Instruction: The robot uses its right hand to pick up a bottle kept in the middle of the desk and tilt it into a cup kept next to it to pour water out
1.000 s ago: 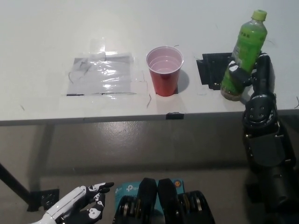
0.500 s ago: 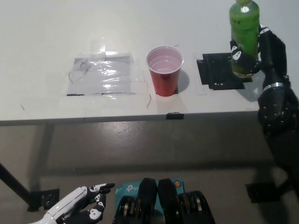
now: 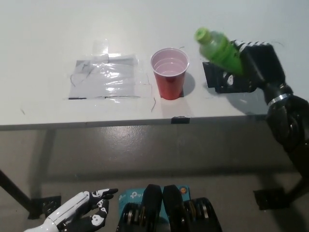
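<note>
White desk point(image 3: 48, 29), grey floor below its near edge. Taped clear plastic sheet point(image 3: 106, 76) at nine o'clock of the red cup point(image 3: 170, 72); black patch point(image 3: 227, 79) at three o'clock. My right hand point(image 3: 258, 60) wraps the green bottle point(image 3: 218, 48), tilted, cap toward the cup, above-right of its rim. My left hand point(image 3: 79, 212) rests low, fingers spread.

bottle point(image 3: 219, 48) lifted — now tipped cap-first toward cup point(image 3: 170, 72), right hand point(image 3: 258, 60) raised
</note>
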Controlling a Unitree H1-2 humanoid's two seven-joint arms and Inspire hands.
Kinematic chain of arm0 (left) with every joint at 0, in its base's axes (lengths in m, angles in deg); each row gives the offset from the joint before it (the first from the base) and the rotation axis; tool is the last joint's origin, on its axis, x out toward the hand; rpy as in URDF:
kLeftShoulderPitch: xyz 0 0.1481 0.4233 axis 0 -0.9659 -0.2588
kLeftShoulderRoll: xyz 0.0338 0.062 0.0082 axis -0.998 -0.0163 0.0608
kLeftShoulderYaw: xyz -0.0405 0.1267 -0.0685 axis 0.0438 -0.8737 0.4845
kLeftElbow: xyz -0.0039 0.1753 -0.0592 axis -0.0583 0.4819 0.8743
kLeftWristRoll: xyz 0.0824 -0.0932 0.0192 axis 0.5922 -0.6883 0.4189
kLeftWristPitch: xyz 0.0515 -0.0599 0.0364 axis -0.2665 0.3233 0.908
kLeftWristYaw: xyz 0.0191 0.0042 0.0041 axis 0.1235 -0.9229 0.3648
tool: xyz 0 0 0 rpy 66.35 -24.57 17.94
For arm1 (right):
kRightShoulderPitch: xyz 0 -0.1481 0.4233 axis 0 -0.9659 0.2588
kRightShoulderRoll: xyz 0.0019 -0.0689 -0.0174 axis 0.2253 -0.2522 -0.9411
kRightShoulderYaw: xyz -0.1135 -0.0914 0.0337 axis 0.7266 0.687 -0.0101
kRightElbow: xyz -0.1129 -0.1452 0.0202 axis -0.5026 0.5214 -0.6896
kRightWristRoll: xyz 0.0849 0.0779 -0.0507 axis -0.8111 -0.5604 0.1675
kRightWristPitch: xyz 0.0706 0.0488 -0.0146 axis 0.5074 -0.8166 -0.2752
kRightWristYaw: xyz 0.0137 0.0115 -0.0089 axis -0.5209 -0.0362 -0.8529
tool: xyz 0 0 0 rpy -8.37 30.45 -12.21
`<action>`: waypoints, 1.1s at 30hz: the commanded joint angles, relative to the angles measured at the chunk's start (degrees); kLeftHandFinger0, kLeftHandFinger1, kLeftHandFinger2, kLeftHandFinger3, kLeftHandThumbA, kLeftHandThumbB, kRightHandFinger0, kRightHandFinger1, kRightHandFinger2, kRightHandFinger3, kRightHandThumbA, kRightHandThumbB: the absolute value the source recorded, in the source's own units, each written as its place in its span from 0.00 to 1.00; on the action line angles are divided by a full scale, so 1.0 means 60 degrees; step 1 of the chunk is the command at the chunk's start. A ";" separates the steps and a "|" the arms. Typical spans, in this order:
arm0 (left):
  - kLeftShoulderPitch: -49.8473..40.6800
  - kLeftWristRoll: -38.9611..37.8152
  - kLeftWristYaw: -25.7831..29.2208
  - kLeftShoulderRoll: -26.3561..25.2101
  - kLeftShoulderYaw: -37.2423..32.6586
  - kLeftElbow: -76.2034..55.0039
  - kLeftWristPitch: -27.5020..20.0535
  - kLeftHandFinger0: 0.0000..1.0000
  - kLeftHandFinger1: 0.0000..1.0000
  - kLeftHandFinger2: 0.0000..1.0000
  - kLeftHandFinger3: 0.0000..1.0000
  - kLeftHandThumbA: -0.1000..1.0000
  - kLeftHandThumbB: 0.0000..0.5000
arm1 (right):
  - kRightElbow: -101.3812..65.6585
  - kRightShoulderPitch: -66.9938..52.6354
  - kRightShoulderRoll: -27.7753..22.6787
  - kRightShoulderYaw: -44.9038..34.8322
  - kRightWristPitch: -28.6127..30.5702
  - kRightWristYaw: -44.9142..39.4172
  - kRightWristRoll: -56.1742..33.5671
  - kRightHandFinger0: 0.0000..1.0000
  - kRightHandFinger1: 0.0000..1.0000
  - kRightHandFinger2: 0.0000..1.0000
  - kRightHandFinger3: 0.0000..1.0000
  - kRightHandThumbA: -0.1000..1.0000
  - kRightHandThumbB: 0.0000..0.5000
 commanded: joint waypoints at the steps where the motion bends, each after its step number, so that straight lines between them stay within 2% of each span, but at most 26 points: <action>1: 0.0118 -0.0007 -0.0159 -0.0228 0.0073 -0.0305 0.0015 1.00 1.00 1.00 1.00 0.90 0.54 | -0.0281 0.0735 -0.0290 0.0180 0.0579 0.0252 0.0868 0.00 0.00 0.05 0.40 0.00 0.28; 3: 0.0118 0.0042 -0.0147 -0.0223 0.0062 -0.0265 -0.0035 1.00 1.00 1.00 1.00 0.91 0.54 | -0.0374 0.0797 -0.0299 0.0282 0.0488 0.0045 0.1014 0.00 0.00 0.11 0.40 0.00 0.21; 6: 0.0164 0.0023 -0.0166 -0.0232 0.0070 -0.0241 0.0008 1.00 1.00 1.00 1.00 0.91 0.56 | -0.0162 0.1080 -0.0324 0.0511 0.0773 0.0225 0.1321 0.00 0.00 0.13 0.38 0.00 0.28; 11: 0.0215 -0.0019 -0.0215 -0.0274 0.0095 -0.0316 0.0164 1.00 1.00 1.00 1.00 0.90 0.55 | -0.0114 0.1526 -0.0280 0.0446 0.0853 -0.0192 0.1288 0.00 0.00 0.11 0.38 0.00 0.39; 14: 0.0212 0.0027 -0.0222 -0.0286 0.0086 -0.0313 0.0123 1.00 1.00 1.00 1.00 0.91 0.54 | -0.0103 0.1923 -0.0286 0.0385 0.0763 -0.0548 0.1334 0.00 0.00 0.08 0.34 0.00 0.31; 15: 0.0149 0.0056 -0.0197 -0.0272 0.0087 -0.0317 0.0104 1.00 1.00 1.00 1.00 0.91 0.53 | -0.0044 0.2030 -0.0267 0.0382 0.0747 -0.0679 0.1319 0.00 0.00 0.07 0.35 0.02 0.32; 16: 0.0140 0.0057 -0.0193 -0.0262 0.0092 -0.0318 0.0102 1.00 1.00 1.00 1.00 0.91 0.55 | 0.0045 0.2177 -0.0278 0.0391 0.0736 -0.0720 0.1373 0.00 0.00 0.06 0.37 0.04 0.37; 17: 0.0142 0.0053 -0.0191 -0.0253 0.0097 -0.0318 0.0130 1.00 1.00 1.00 1.00 0.91 0.55 | 0.0159 0.2311 -0.0304 0.0413 0.0785 -0.0737 0.1411 0.00 0.00 0.05 0.38 0.04 0.36; 19: 0.0139 0.0038 -0.0196 -0.0239 0.0109 -0.0333 0.0093 1.00 1.00 1.00 1.00 0.90 0.54 | 0.0337 0.2639 -0.0377 0.0544 0.0710 -0.0691 0.1759 0.00 0.00 0.03 0.38 0.06 0.43; 20: 0.0156 -0.0008 -0.0209 -0.0240 0.0127 -0.0338 0.0200 1.00 1.00 1.00 1.00 0.89 0.57 | 0.0422 0.2803 -0.0429 0.0620 0.0632 -0.0850 0.1905 0.00 0.00 0.02 0.38 0.05 0.40; 22: 0.0150 -0.0014 -0.0218 -0.0234 0.0136 -0.0353 0.0180 1.00 1.00 1.00 1.00 0.89 0.56 | 0.0595 0.3008 -0.0496 0.0752 0.0758 -0.0734 0.2133 0.00 0.00 0.03 0.35 0.01 0.42; 24: 0.0176 -0.0019 -0.0265 -0.0257 0.0144 -0.0346 0.0115 1.00 1.00 1.00 1.00 0.89 0.56 | 0.0830 0.3361 -0.0717 0.1062 0.1003 -0.0465 0.2585 0.00 0.00 0.05 0.34 0.03 0.40; 26: 0.0200 0.0010 -0.0264 -0.0273 0.0155 -0.0343 0.0132 1.00 1.00 1.00 1.00 0.89 0.54 | 0.0900 0.3669 -0.0988 0.1400 0.1238 -0.0486 0.2938 0.00 0.00 0.17 0.35 0.03 0.41; 27: 0.0202 0.0016 -0.0268 -0.0274 0.0155 -0.0310 0.0121 1.00 1.00 1.00 1.00 0.89 0.54 | 0.0930 0.3737 -0.1055 0.1496 0.1353 -0.0429 0.3029 0.00 0.00 0.18 0.35 0.03 0.41; 28: 0.0225 0.0008 -0.0273 -0.0278 0.0159 -0.0339 0.0172 1.00 1.00 1.00 1.00 0.89 0.54 | 0.1044 0.3887 -0.1226 0.1788 0.1598 0.0106 0.3451 0.00 0.00 0.15 0.33 0.01 0.49; 31: 0.0232 0.0031 -0.0254 -0.0264 0.0164 -0.0366 0.0220 1.00 1.00 1.00 1.00 0.90 0.56 | 0.1400 0.4203 -0.1438 0.2298 0.2046 0.0844 0.3886 0.00 0.00 0.11 0.33 0.00 0.48; 33: 0.0258 0.0042 -0.0295 -0.0327 0.0175 -0.0361 0.0157 1.00 1.00 1.00 1.00 0.91 0.54 | 0.1432 0.4567 -0.1705 0.2866 0.2054 0.0709 0.4580 0.00 0.00 0.08 0.32 0.01 0.48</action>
